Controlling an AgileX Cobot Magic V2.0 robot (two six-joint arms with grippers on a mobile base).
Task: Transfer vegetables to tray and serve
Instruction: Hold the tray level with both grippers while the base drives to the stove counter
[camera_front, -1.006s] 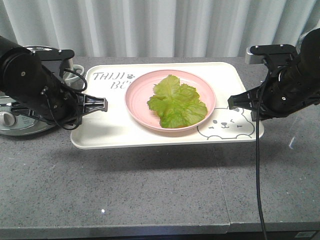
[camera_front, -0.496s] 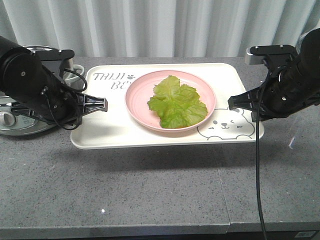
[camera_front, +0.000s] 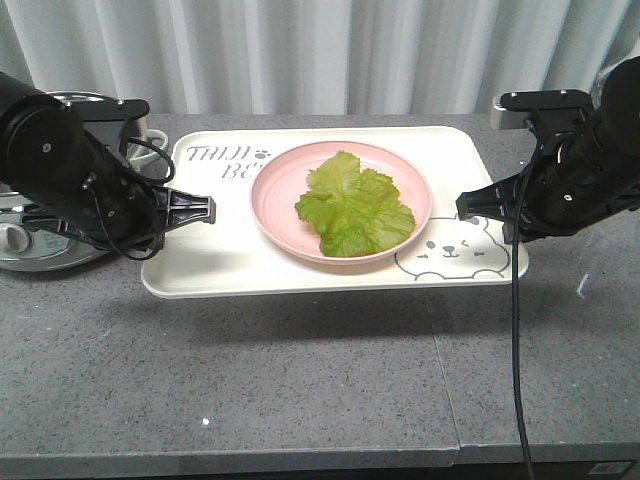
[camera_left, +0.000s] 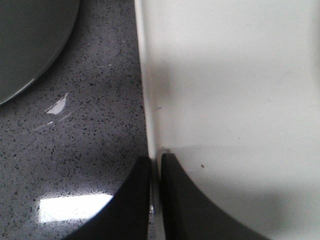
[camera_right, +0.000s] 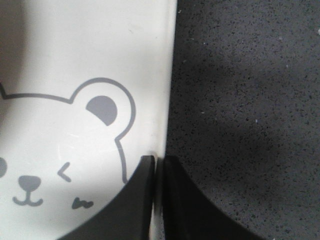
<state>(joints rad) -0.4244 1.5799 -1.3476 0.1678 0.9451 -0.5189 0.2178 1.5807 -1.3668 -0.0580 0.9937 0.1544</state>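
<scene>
Change minimal over the last second: tray (camera_front: 220, 262) stays held clear of tabletop (camera_front: 300, 390), shadow beneath. Left end effector (camera_front: 205, 208) and right end effector (camera_front: 470, 205) each pinched narrow on opposite rims. Lettuce (camera_front: 352, 205) on pink plate (camera_front: 275, 195), mid-tray. Likely mid-carry toward serving.

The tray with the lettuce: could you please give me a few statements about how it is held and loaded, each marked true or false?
1. The left gripper is shut on the rim of the tray. True.
2. The vegetables lie directly on the tray. False: they lie on the pink plate, which stands on the tray.
3. The right gripper grips the rim beside the bear face. True.
4. The lettering is at the right gripper's end of the tray. False: it is at the left gripper's end.
</scene>
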